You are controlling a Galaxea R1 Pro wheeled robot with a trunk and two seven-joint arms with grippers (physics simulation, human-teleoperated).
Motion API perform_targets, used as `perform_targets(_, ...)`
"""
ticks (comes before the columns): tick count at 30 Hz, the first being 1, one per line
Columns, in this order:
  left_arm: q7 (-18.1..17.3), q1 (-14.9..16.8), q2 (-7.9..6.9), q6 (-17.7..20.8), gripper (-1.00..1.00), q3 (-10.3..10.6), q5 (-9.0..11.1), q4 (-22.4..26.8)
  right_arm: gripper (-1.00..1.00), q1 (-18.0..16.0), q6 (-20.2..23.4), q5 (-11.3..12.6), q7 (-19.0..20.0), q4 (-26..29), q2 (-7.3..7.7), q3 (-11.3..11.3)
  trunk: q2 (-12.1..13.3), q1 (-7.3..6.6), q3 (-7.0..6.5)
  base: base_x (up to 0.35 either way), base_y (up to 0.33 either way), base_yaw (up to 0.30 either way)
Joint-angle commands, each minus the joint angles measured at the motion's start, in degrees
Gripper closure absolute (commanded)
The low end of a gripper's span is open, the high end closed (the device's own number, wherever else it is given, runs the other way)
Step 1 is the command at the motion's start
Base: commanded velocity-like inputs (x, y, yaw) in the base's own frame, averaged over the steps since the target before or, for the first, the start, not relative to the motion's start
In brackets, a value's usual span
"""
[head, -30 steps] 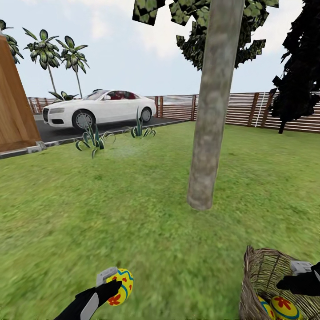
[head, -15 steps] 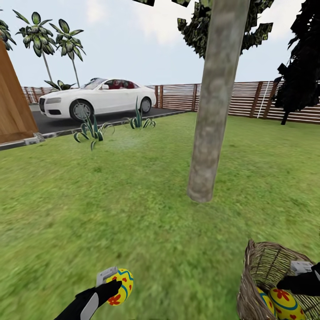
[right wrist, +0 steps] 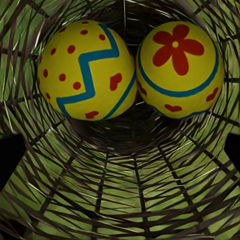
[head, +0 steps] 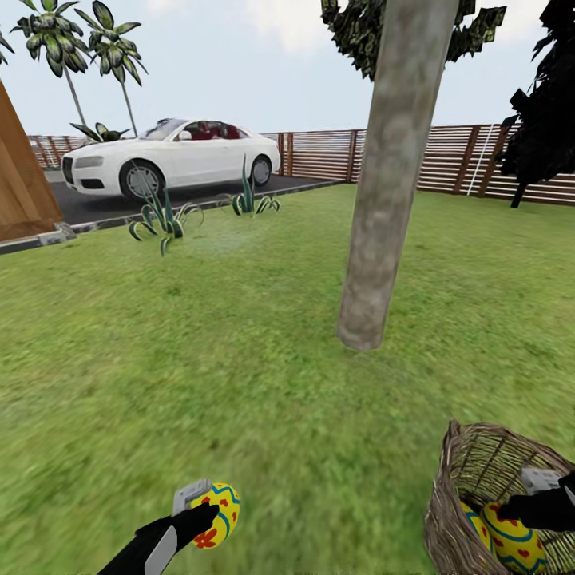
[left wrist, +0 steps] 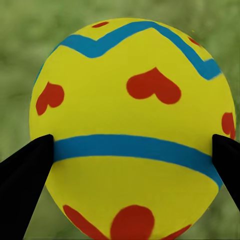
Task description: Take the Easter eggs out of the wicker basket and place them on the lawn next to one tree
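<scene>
Nearest, the left end effector (head: 209, 505) grips a heart-marked egg (left wrist: 132, 132) between its black fingers (left wrist: 25, 170), above the lawn (head: 239, 383). The right end effector (head: 537, 501) sits inside the wicker basket (head: 463, 479), fingers spread wide at the walls, holding nothing; a zigzag egg (right wrist: 86, 70) and a flower egg (right wrist: 179, 67) lie touching at the bottom. Beyond stands the tree (head: 387, 184), then a white car (head: 172, 164) and the fence (head: 447, 160).
</scene>
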State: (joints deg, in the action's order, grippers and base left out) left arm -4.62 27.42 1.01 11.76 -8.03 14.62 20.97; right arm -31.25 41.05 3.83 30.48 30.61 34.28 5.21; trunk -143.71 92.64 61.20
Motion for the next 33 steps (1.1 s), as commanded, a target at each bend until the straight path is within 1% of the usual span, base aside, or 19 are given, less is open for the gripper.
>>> perform_targets(1, -0.21, 0.01, 0.05, 0.45, 1.0, -0.4, 0.33, 0.12, -1.0, -0.04, 0.26, 0.39, -0.07, 0.04, 0.08, 0.37, -0.04, 0.01, 0.28, 0.0, 0.0, 0.0)
perform_targets(19, -0.22, 0.01, 0.22, 0.45, 1.0, -0.4, 0.29, 0.12, -1.0, -0.04, 0.26, 0.39, -0.07, 0.07, 0.34, 0.32, -0.28, 0.47, 4.27, 0.0, 0.0, 0.0)
perform_targets(25, -0.3, 0.01, 0.48, 0.37, 1.0, -0.4, 0.32, 0.13, -1.0, -0.04, 0.31, 0.39, -0.07, 0.06, 0.34, 0.33, -0.28, 0.47, 4.27, 0.014, 0.0, 0.0)
perform_targets(31, -0.3, 0.01, 0.48, 0.37, 1.0, -0.48, 0.44, 0.13, -1.0, -0.04, 0.35, 0.39, -0.07, 0.02, 0.23, 0.37, -0.28, 0.47, 4.27, 0.293, 0.0, 0.0)
perform_targets(33, -0.3, 0.01, 0.48, 0.37, 1.0, -0.49, 0.49, 0.13, -1.0, -0.04, 0.35, 0.39, -0.07, 0.02, 0.18, 0.4, -0.28, 0.47, 4.27, 0.09, 0.0, 0.0)
